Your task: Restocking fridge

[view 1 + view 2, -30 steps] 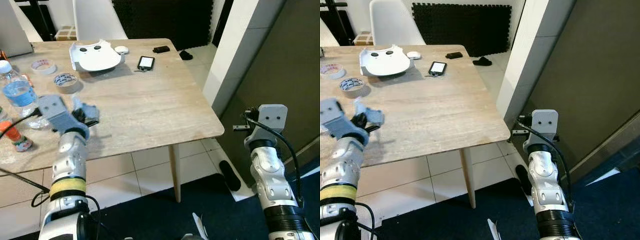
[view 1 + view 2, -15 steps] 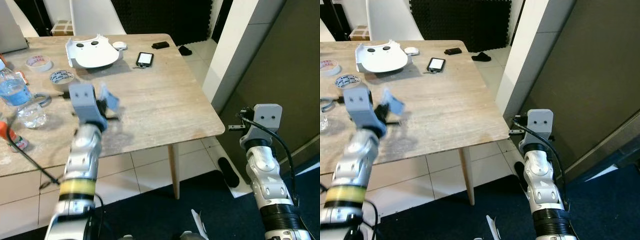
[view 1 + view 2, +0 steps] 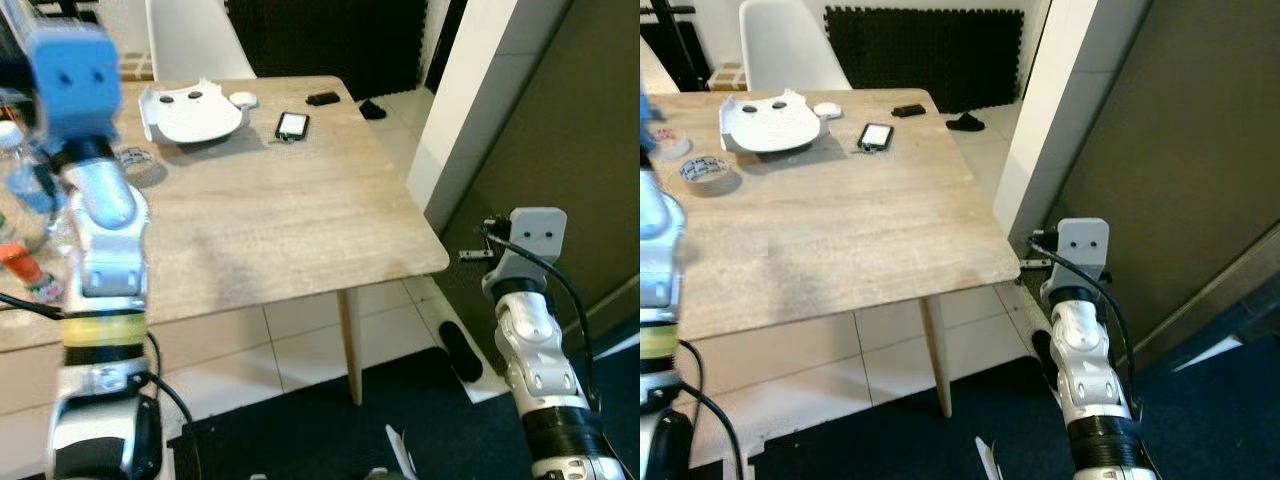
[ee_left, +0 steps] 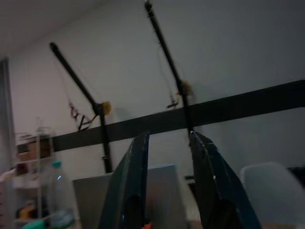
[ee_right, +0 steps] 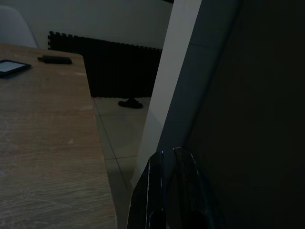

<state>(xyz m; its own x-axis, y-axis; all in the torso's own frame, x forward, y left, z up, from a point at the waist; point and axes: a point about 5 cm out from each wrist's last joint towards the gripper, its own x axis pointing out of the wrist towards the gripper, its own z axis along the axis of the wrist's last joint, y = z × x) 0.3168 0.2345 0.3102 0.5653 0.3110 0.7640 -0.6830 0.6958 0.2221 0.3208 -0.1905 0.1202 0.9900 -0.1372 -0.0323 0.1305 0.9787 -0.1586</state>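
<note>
The left gripper [image 4: 167, 183], raised empty with fingers slightly parted, could knock the water bottle [image 3: 22, 180] at the table's [image 3: 280, 220] 9 o'clock edge when lowered; the right gripper [image 5: 169, 191] looks closed.

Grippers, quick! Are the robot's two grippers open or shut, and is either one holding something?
Left gripper: open, holding nothing, raised and pointing at the wall.
Right gripper: shut, holding nothing, beside the dark panel.
</note>
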